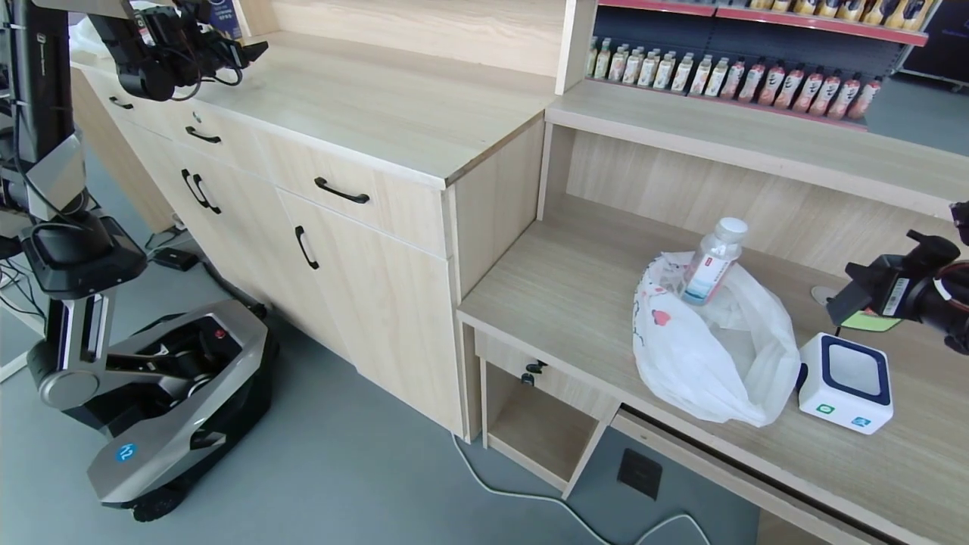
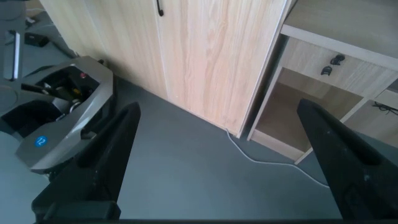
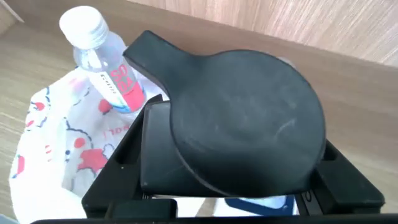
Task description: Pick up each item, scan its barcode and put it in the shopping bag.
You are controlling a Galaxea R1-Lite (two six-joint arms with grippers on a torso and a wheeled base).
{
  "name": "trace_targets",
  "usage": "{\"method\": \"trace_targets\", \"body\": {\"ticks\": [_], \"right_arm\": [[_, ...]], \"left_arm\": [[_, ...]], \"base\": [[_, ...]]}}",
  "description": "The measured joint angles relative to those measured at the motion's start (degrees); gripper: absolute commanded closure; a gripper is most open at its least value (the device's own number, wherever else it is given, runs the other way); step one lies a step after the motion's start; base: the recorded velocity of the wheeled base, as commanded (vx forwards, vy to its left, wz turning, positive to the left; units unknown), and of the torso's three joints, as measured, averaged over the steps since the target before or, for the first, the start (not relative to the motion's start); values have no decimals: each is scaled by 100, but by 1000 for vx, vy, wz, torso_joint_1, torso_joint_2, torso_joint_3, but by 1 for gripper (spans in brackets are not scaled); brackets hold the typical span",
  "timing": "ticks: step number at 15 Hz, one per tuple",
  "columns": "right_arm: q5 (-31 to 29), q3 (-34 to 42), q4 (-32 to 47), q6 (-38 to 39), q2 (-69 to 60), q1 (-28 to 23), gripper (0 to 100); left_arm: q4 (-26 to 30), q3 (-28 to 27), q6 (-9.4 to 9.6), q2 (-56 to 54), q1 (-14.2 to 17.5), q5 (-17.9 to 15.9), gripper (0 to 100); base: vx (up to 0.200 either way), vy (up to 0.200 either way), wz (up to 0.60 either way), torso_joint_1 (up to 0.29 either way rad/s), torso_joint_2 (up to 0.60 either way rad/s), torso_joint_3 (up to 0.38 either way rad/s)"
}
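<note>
Head view: the bottle [image 1: 711,261] stands in the shopping bag [image 1: 704,356] on the tabletop [image 1: 560,295], near the right claw [image 1: 844,303]; that claw is partly open. The scanner [image 1: 844,382] sits just below it.
Left wrist view: the left claw [image 2: 217,155] is spread wide and empty above the floor [image 2: 186,180].
Right wrist view: the bottle is in the bag, but the right claw still holds a black item.

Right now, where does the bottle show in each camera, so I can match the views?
Head view: bottle right of centre, leaning at the mouth of the shopping bag on the low counter.
Right wrist view: bottle with its white cap, rising out of the shopping bag.
Left wrist view: aimed at the floor and cabinet, away from the counter.
Shared landmark: the white bag's red print.
</note>
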Motion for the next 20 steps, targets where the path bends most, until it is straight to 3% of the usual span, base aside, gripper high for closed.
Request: {"method": "trace_targets", "body": {"ticks": [5, 10, 20], "right_arm": [[13, -33, 178, 1961, 173, 85, 100], [0, -428, 1018, 3663, 297, 107, 100], [-41, -858, 1190, 4926, 680, -20, 100]], "left_arm": [[-2, 0, 0, 0, 0, 0, 0], [-2, 0, 0, 0, 0, 0, 0], [-2, 0, 0, 0, 0, 0, 0]], "base": [[0, 0, 0, 0, 0, 0], [0, 0, 0, 0, 0, 0], [0, 0, 0, 0, 0, 0]]}}
